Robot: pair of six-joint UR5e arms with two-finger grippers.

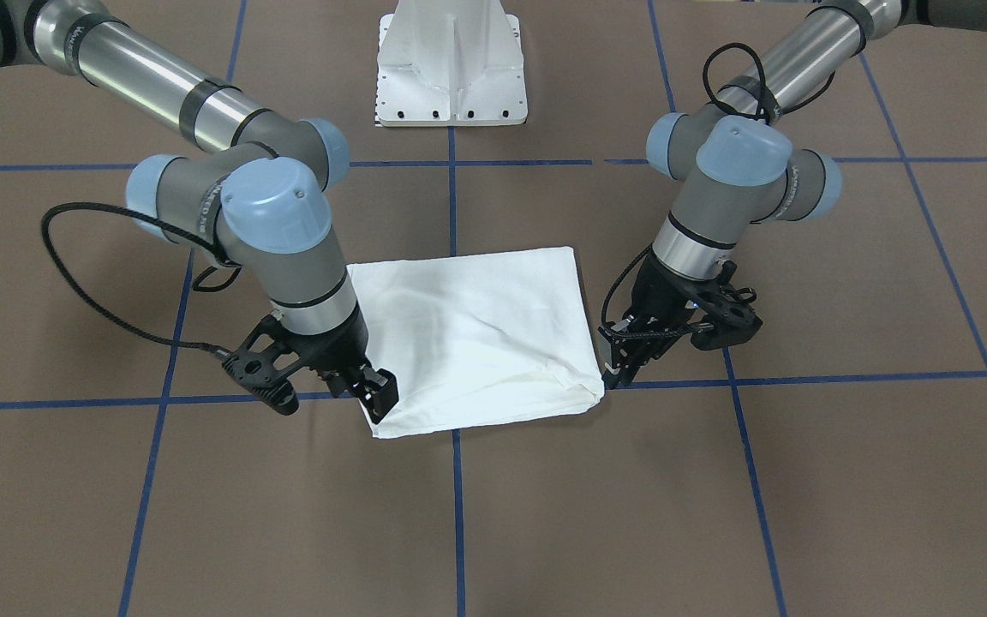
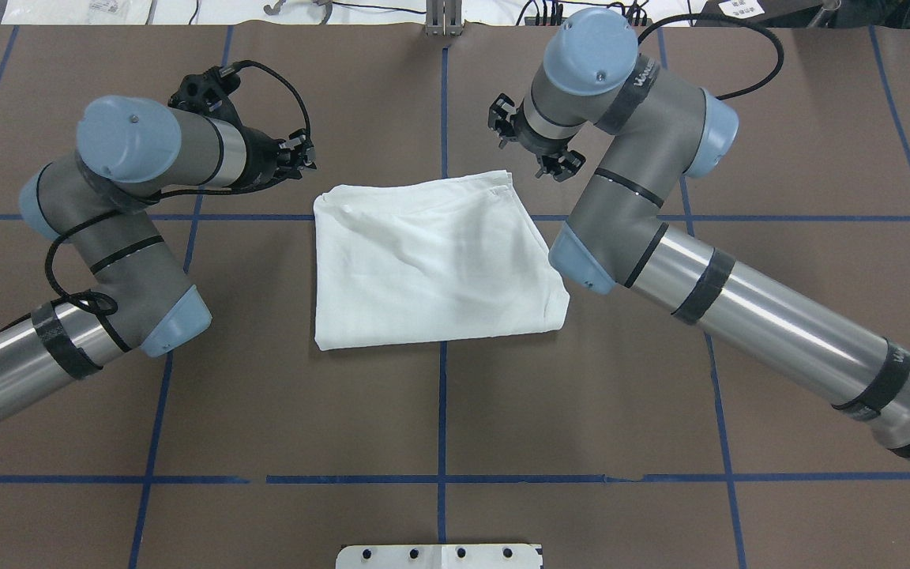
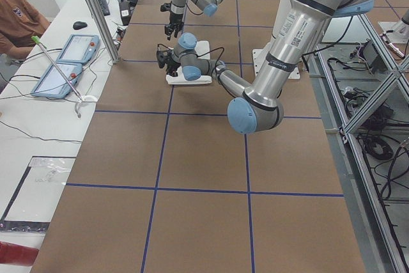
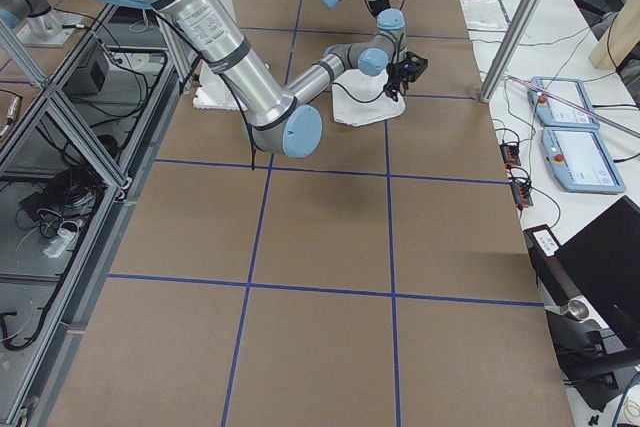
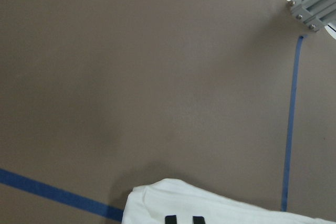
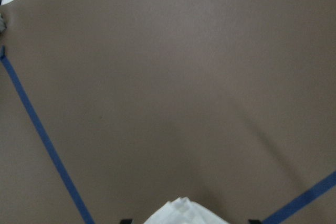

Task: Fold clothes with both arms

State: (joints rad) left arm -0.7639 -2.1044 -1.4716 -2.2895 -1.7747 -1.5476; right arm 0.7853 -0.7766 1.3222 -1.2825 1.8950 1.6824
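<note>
On the middle of the brown table [image 2: 581,411] lies the white shirt [image 2: 431,261]. It is folded to a rough rectangle with soft creases and rests flat over a crossing of the blue tape lines [image 2: 441,411].

Both grippers are raised over the table near the two corners of the shirt's edge farthest from the robot. The right gripper [image 1: 367,392] is above one corner. In its wrist view the jaws stand wide, one at each side of the layered corner, and nothing is held.

The left gripper [image 1: 618,368] points down just beside the other corner. From the front its jaws look narrow, but I cannot tell whether they pinch the cloth. Its wrist view shows only the shirt's corner at the bottom edge, with the gripper's two black fingertips in front of it.

The left arm [image 2: 107,229] and the right arm [image 2: 739,308] come in bent from either side of the shirt. The white base [image 1: 452,77] stands between them at the robot's side of the table. Well apart, a side desk holds two tablets [image 3: 64,62], and a person's sleeve [image 3: 16,17] shows there.
</note>
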